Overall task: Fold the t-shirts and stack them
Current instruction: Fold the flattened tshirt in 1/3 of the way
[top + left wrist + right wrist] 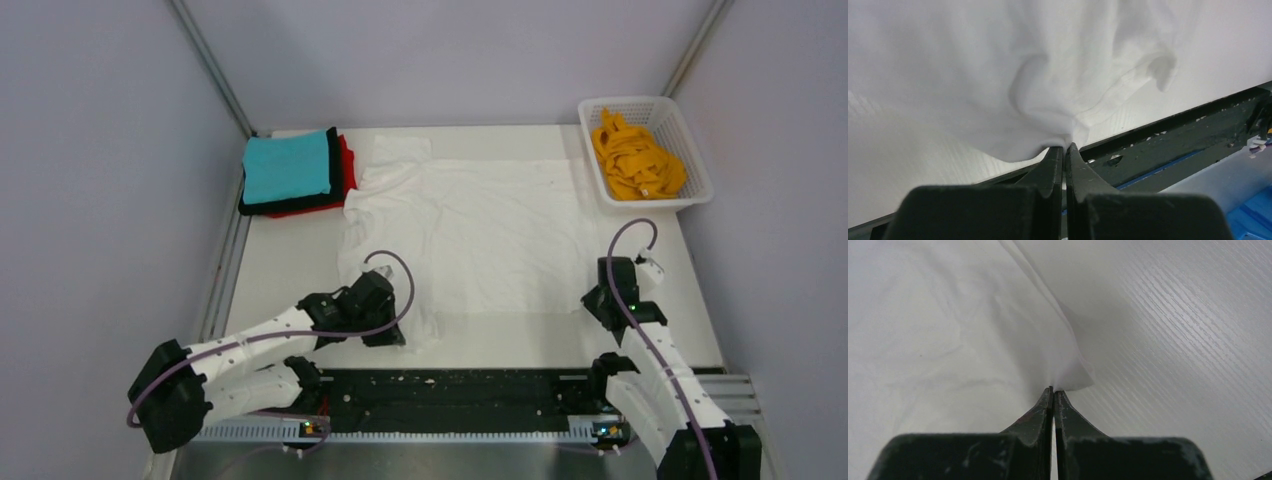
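Observation:
The white t-shirt lies spread over the middle of the table. My left gripper is shut on its near left corner, where the cloth bunches at the closed tips. My right gripper is shut on the near right corner, the cloth pinched at the tips. A folded stack sits at the back left: the teal t-shirt on top, the black one under it, the red one at the bottom. The orange t-shirt lies crumpled in the basket.
The white lattice basket stands at the back right corner. A black rail with both arm bases runs along the near table edge, also in the left wrist view. Grey walls close in the left, back and right.

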You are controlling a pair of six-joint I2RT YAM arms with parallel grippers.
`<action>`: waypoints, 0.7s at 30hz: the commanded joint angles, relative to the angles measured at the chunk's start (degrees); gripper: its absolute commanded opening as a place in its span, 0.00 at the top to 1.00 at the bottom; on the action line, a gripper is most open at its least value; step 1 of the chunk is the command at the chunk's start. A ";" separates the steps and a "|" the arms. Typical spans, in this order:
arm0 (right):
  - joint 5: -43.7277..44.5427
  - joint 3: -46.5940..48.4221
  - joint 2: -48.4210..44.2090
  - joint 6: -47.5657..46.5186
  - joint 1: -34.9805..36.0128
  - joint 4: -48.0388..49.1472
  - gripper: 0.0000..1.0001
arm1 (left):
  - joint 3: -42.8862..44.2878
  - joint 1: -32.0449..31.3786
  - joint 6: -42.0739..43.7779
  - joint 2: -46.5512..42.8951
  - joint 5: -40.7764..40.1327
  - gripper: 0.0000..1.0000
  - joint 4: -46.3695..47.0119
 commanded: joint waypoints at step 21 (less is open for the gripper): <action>0.70 25.05 27.86 -9.99 -0.66 8.37 1.00 | 30.14 23.01 10.90 19.29 -9.67 1.00 5.97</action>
